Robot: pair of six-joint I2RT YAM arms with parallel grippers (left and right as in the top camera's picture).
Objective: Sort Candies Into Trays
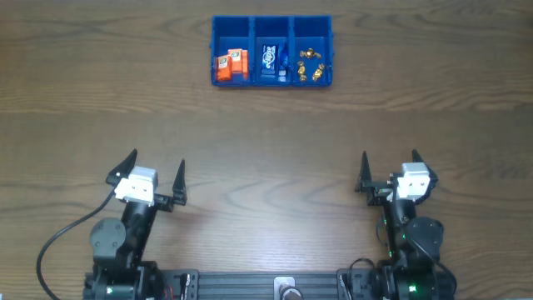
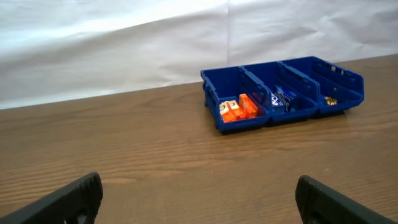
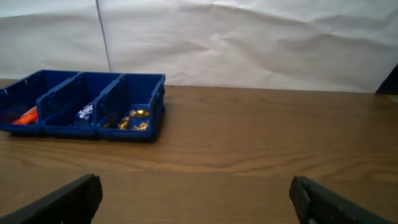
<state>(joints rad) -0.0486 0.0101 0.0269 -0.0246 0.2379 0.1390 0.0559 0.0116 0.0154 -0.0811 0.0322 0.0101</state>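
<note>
1. Left hand (image 1: 157,158): fingers spread wide, holding nothing, well above the worktop (image 1: 266,133) near its own base. The tray (image 1: 271,18) lay well ahead of it and off toward the middle.
2. Tray: at the far side of the worktop, long axis running left to right across my reach, three compartments side by side. It sat about midway between the two arms, so I judged neither clearly nearer.
3. Left compartment: orange candies (image 1: 231,66), on the left arm's side.
4. Middle compartment: blue candies (image 1: 268,58).
5. Right compartment: gold candies (image 1: 311,65), on the right arm's side.
6. Right hand (image 1: 390,155): fingers likewise spread, nothing between them, near its base. The tray was well ahead of it and off toward the middle, mirroring the left.
7. I saw no loose candy on the worktop between the hands and the tray. My judgement: sorting looked complete. Any further reach would go straight forward and inward, each arm serving the compartment on its own side.
</note>
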